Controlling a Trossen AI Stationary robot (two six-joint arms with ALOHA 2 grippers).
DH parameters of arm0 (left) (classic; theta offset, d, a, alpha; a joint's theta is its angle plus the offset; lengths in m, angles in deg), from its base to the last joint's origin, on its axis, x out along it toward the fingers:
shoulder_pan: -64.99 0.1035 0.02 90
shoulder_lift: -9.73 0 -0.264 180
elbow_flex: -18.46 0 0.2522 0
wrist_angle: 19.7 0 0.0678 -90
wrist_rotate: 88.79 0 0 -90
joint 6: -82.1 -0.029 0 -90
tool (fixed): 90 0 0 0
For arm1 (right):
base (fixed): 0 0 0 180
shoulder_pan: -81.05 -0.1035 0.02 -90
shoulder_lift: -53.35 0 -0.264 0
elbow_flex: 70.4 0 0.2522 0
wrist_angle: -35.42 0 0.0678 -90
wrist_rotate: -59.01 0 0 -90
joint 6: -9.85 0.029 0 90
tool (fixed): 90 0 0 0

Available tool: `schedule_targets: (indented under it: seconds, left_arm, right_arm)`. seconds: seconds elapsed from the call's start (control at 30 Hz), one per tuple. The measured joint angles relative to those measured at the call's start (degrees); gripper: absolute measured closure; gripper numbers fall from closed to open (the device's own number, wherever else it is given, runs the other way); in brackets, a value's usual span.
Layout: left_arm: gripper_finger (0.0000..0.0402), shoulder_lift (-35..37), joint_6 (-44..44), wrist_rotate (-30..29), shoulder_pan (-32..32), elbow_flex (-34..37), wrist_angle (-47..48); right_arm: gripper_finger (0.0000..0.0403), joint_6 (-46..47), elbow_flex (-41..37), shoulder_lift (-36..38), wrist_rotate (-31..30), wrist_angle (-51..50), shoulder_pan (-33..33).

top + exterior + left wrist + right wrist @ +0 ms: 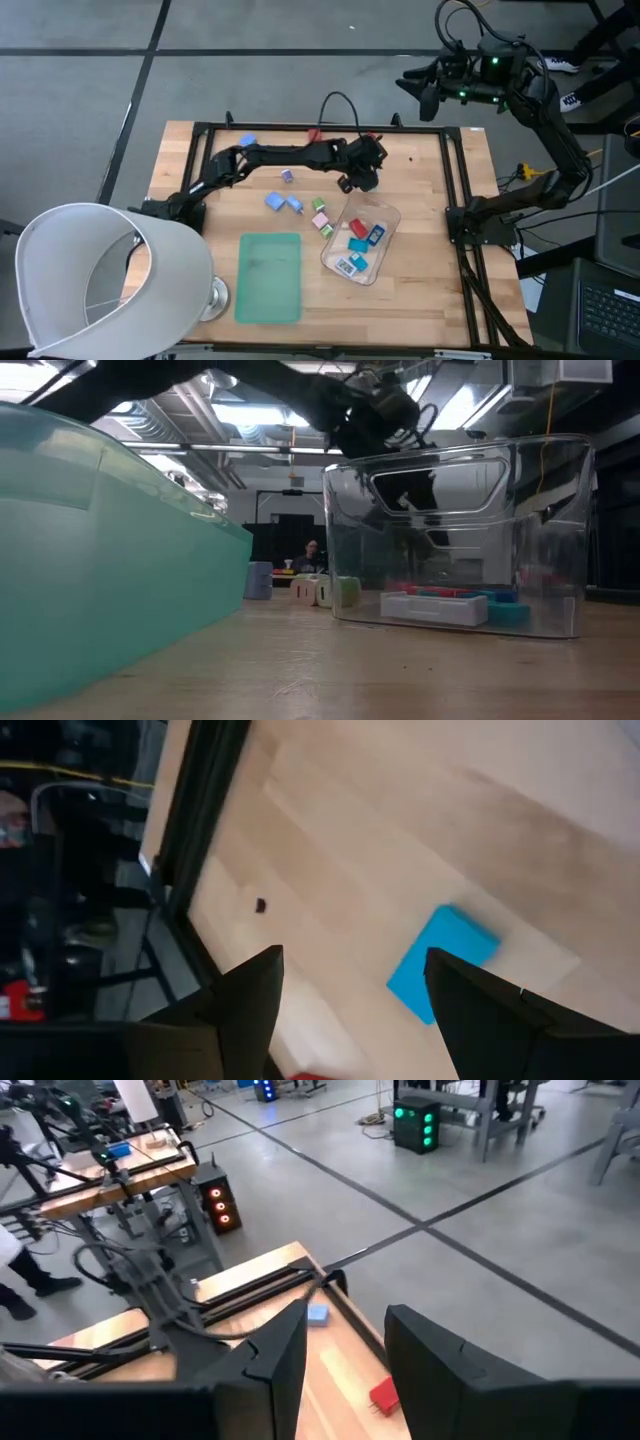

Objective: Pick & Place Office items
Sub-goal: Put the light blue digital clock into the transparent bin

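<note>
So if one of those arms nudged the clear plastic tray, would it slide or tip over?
Probably slide. The clear plastic tray sits flat on the smooth wooden table and looks thin-walled, so likely light. It is wider than it is tall, so tipping seems unlikely. The few office items inside might shift a little.

On your worktop [430, 290], the green bin lies left of the tray [384, 216], which holds several office items [361, 244]. More pieces lie between them and behind the bin. The left end effector [362, 178] hangs behind the tray.
</note>
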Motion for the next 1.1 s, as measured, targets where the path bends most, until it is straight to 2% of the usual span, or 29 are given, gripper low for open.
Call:
schedule_targets:
  seconds: [0.07,0.23,0.37,0.43,0.5,0.57,0.67,0.77,0.83,0.97,1.1]
  left_arm:
    - [0.0162,-1.38,0.18,-1.54,0.32,-0.04,0.22]
    - [0.0162,-2.27,15.15,-7.64,0.59,0.15,0.70]
    - [0.0162,0.36,20.09,-7.87,1.26,-0.09,-1.49]
    - [0.0162,1.23,27.21,-8.66,1.94,-1.85,-0.76]
    - [0.0162,1.25,41.62,-10.06,2.90,-5.57,1.70]
    - [0.0162,1.27,62.61,-10.07,4.16,-9.88,7.00]
    - [0.0166,1.66,90.93,-6.61,5.69,-12.87,12.95]
    - [0.0182,1.44,106.63,-0.92,6.62,-13.54,17.32]
    - [0.0199,1.44,109.69,1.62,6.53,-13.04,17.72]
    - [0.0224,0.20,111.89,3.07,5.01,-12.32,18.56]
    - [0.0217,-0.88,116.93,3.17,3.28,-12.28,14.95]
  right_arm:
    - [0.0266,0.42,0.00,-0.09,0.02,-0.02,0.02]
    - [0.0266,0.40,0.00,-0.09,-0.18,0.00,0.07]
    - [0.0266,0.34,0.00,-0.07,-0.84,0.95,0.44]
    - [0.0266,0.34,0.00,-0.07,-1.03,1.72,0.78]
    - [0.0266,0.32,0.00,-0.07,-1.05,2.56,1.08]
    - [0.0266,0.32,0.00,-0.07,-1.03,3.31,1.52]
    - [0.0266,0.32,0.00,-0.07,-1.63,4.08,2.17]
    - [0.0266,0.32,0.00,-0.07,-2.56,4.37,2.56]
    - [0.0266,0.51,0.00,-0.07,-3.41,4.39,2.80]
    - [0.0266,0.53,0.00,-0.07,-3.83,4.38,3.34]
    - [0.0266,-1.38,0.00,-0.07,-3.52,4.37,3.45]
